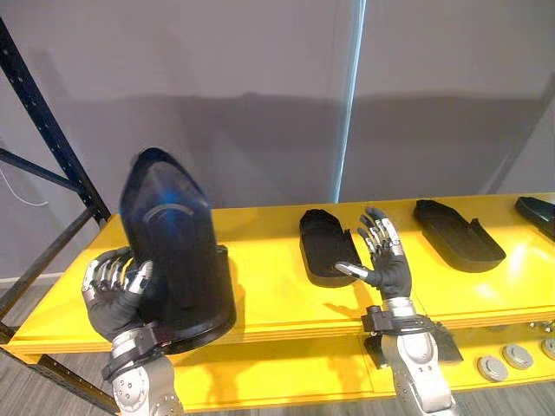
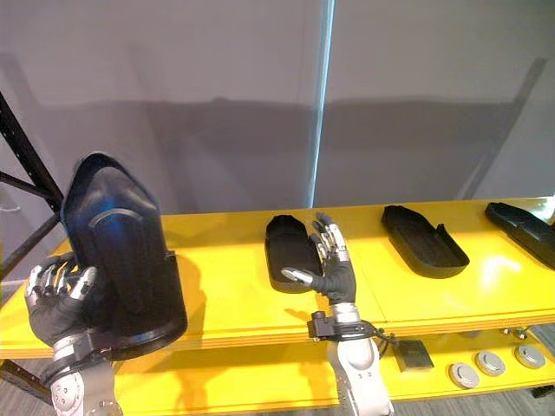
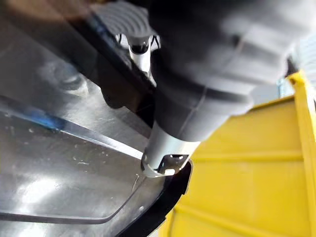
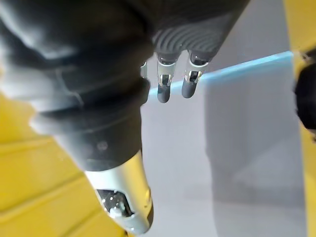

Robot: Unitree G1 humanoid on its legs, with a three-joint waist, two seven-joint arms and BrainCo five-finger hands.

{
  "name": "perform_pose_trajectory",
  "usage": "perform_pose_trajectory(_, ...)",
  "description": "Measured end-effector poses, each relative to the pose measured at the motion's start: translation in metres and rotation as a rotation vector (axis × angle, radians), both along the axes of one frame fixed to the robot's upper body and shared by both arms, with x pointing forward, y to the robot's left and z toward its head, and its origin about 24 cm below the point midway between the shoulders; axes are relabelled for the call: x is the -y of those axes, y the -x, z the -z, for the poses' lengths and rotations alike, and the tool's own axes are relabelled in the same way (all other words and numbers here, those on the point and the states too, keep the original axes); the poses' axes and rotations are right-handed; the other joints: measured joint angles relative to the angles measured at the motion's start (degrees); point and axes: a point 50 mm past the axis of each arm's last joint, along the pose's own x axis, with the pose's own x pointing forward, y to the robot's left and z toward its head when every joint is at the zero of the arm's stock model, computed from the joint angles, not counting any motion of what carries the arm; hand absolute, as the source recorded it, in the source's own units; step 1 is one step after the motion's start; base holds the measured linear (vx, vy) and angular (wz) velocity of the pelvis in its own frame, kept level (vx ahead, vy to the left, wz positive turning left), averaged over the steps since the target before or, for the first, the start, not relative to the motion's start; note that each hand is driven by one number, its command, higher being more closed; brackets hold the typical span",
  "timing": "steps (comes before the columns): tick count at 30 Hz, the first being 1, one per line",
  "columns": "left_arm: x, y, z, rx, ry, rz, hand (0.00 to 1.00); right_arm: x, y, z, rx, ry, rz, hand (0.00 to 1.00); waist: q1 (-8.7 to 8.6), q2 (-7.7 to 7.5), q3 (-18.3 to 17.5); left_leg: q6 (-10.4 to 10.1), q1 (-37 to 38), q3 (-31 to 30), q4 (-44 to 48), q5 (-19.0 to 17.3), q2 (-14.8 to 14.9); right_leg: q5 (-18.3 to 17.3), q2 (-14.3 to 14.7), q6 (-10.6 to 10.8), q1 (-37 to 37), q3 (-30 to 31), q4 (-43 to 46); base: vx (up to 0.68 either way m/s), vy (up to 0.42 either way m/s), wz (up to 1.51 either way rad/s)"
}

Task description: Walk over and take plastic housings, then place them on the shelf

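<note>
A large dark plastic housing (image 1: 173,251) stands upright on the left part of the yellow shelf (image 1: 269,295), its base on the board. My left hand (image 1: 113,299) is at its left edge on the near side; the left wrist view shows its glossy surface (image 3: 59,163) close against the hand. Three more dark housings lie flat on the shelf: one in the middle (image 1: 323,244), one to the right (image 1: 457,232), and one at the far right edge (image 1: 538,212). My right hand (image 1: 388,264) hovers over the shelf's front, just right of the middle housing, fingers (image 4: 165,84) straight and holding nothing.
A black rack upright (image 1: 43,130) with diagonal braces rises at the left. A grey wall with a pale vertical strip (image 1: 349,95) stands behind the shelf. The lower yellow board carries round grey discs (image 1: 494,368) and a small black box (image 2: 414,354).
</note>
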Motion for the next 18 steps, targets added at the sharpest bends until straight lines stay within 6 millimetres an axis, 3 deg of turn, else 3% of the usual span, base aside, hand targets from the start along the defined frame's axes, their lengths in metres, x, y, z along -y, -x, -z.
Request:
perform_pose_trajectory(4, -0.019, 0.002, 0.017, -0.086, -0.01, -0.054, 1.0, 0.03, 0.009, 0.0, 0.002, -0.038, 0.096, 0.0, -0.44, 0.52, 0.3, -0.18, 0.5, 0.76, -0.24, -0.14, 0.25, -0.02, 0.26, 0.0, 0.0, 0.77, 0.12, -0.02, 0.002, -0.08)
perform_pose_trajectory(6, -0.026, 0.003, 0.022, -0.116, -0.016, -0.07, 1.0, 0.044, 0.015, 0.007, -0.035, -0.034, 0.138, 0.0, -1.77, 0.69, 0.41, -0.05, 0.27, 3.26, -0.12, -1.32, 0.76, -0.11, -0.01, 0.14, -0.1, 0.65, 0.32, 0.0, 0.01, 0.06)
perform_pose_trajectory(7, -0.028, -0.001, 0.025, -0.131, -0.023, -0.06, 1.0, 0.06, 0.025, 0.016, -0.076, -0.023, 0.192, 0.0, -3.03, 0.53, 0.45, -0.8, -0.3, 10.11, 1.59, -2.44, 2.46, -0.08, -0.7, 0.37, -0.14, -0.07, 0.66, 0.0, 0.005, 0.38)
perform_pose_trajectory(8, -0.028, -0.01, 0.025, -0.135, -0.029, -0.034, 1.0, 0.077, 0.035, 0.024, -0.12, 0.003, 0.25, 0.0, -4.24, 1.3, 1.62, -0.84, -2.06, 13.72, 5.57, -1.78, 3.84, -1.19, -1.59, 0.82, -0.49, -1.11, 2.72, 0.0, 0.0, 0.36)
perform_pose_trajectory(9, -0.029, -0.013, 0.025, -0.14, -0.034, -0.027, 1.0, 0.084, 0.039, 0.027, -0.143, 0.011, 0.276, 0.0, -4.51, 1.55, 2.3, -0.99, -2.61, 13.95, 7.08, -1.54, 3.49, -2.19, -2.43, 1.05, -1.22, -0.89, 4.59, -0.02, 0.062, 0.29)
perform_pose_trajectory(10, -0.033, -0.017, 0.022, -0.156, -0.049, -0.011, 1.0, 0.093, 0.047, 0.032, -0.17, 0.026, 0.3, 0.0, -5.91, 1.78, 2.84, -1.07, -4.14, 13.91, 9.57, -1.46, 2.49, -4.32, -4.44, 1.49, -3.35, -0.46, 8.47, -0.02, 0.096, -0.04)
perform_pose_trajectory(13, -0.047, -0.021, 0.015, -0.149, -0.069, 0.017, 1.0, 0.093, 0.049, 0.033, -0.183, 0.077, 0.248, 0.0, -6.57, 2.17, 4.0, -1.41, -5.43, 13.27, 13.65, -1.05, 0.55, -6.03, -7.71, 2.24, -6.5, 3.85, 13.07, -0.02, 0.067, -0.44)
perform_pose_trajectory(18, -0.059, -0.035, 0.003, -0.109, -0.083, 0.104, 1.0, 0.078, 0.048, 0.048, -0.25, 0.102, 0.14, 0.0, -7.01, 4.76, 3.96, -1.39, -2.75, 11.95, 5.49, -1.02, 0.16, -6.52, -6.71, 3.03, -10.61, 7.22, 14.75, -0.01, 0.053, -0.3)
